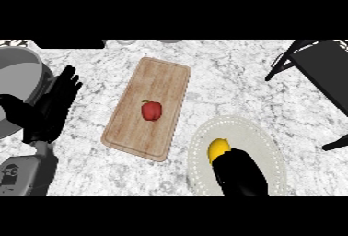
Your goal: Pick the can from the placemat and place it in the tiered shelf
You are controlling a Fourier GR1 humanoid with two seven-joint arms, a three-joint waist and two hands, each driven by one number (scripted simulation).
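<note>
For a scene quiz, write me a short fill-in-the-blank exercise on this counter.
1. The red pepper lies on the wooden ____.
2. The yellow can stands on the white ____, under the right hand.
3. The left hand rests open at the view's ____ edge.
4. The black shelf shows at the upper ____ of the view.

Missing words: board; placemat; left; right

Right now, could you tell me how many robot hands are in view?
2: the left hand rests open at the view's left edge; the right hand is over the placemat, on the yellow can.
</note>
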